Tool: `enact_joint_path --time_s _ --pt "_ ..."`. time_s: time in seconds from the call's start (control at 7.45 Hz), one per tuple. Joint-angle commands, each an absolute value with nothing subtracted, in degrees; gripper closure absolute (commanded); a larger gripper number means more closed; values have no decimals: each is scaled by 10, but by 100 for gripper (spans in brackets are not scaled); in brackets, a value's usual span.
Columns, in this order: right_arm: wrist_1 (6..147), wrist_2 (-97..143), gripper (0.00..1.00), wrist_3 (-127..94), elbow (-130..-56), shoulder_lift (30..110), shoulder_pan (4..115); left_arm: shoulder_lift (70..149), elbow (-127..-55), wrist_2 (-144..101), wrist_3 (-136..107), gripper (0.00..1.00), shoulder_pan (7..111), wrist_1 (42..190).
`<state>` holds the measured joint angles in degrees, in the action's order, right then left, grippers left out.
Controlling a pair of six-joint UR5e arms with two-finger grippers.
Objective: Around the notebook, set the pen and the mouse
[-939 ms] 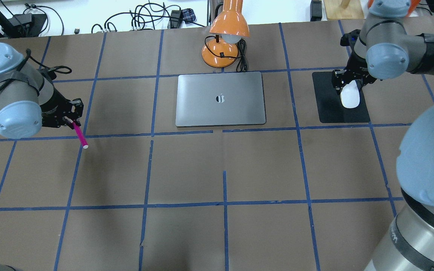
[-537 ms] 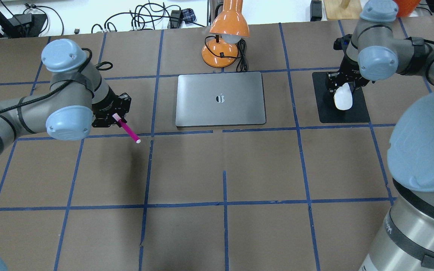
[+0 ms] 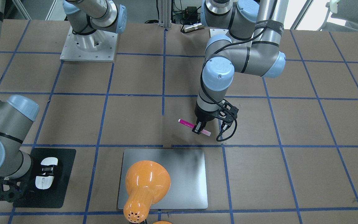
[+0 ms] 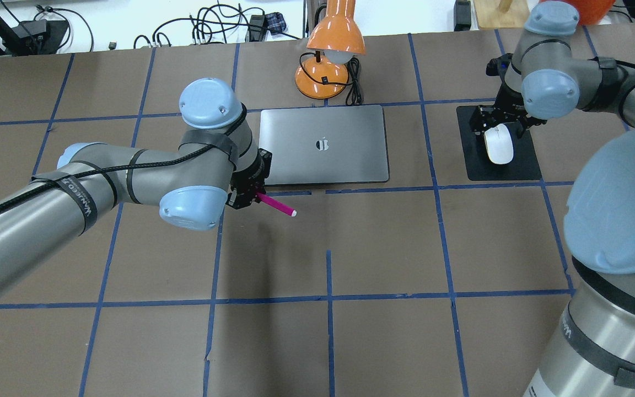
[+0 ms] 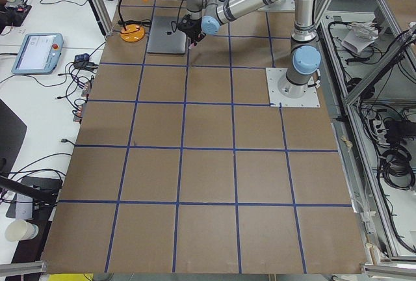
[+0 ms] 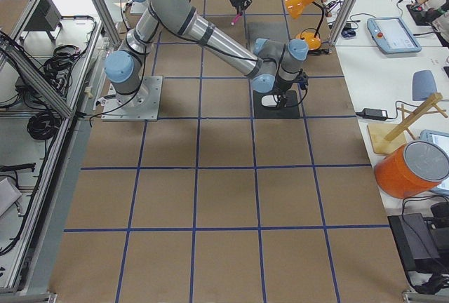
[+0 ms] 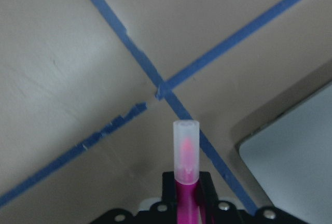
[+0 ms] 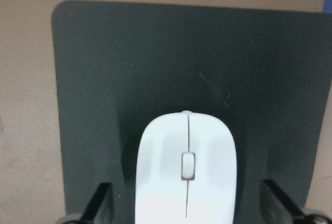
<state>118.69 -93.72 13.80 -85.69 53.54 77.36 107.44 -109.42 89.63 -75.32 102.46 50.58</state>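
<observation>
Pen [image 4: 276, 205]: you see it pink, gripped near its middle, with its pale tip sticking out free toward the robot's right. It sits just on the robot's side of the notebook's near edge, close to that edge's left corner, and does not overlap the notebook.
Left claw [image 4: 253, 195]: it is closed tight on the pen; in the wrist view the pen [image 7: 185, 177] runs straight out from between the fingers.
Table [image 4: 383, 248]: brown paper crossed by blue tape [image 7: 124, 32]. A tape crossing lies near the pen's other end, toward the robot's left. You cannot tell from these views whether the tip touches the paper.
Notebook [image 4: 323, 144]: silver-grey, closed and flat, square to the tape grid in the middle of the table. Its rounded corner shows at the right of the left wrist view.
Mouse [image 8: 185, 172]: white, lying on the mat well off to the notebook's right, its scroll mark facing up.
Right claw [image 4: 499, 130]: it is spread wide, one finger [image 8: 101, 203] on each side of the mouse, with dark mat showing between each finger and the mouse; it holds nothing.
Mat [image 4: 474, 160]: black, flat, apart from the notebook.
Lamp [image 4: 329, 52]: orange, standing just beyond the notebook's far edge, its shade leaning over it.
</observation>
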Motion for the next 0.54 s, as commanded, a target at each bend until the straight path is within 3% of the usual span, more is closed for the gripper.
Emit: enact_joint_path --time_s 0.0,0.4 --pt "1135 -940 0 137 -805 544 777 1083 -1092 882 -853 100 1076 504" --pt "1005 -940 0 128 -766 611 803 1103 -1092 883 -983 100 1116 496"
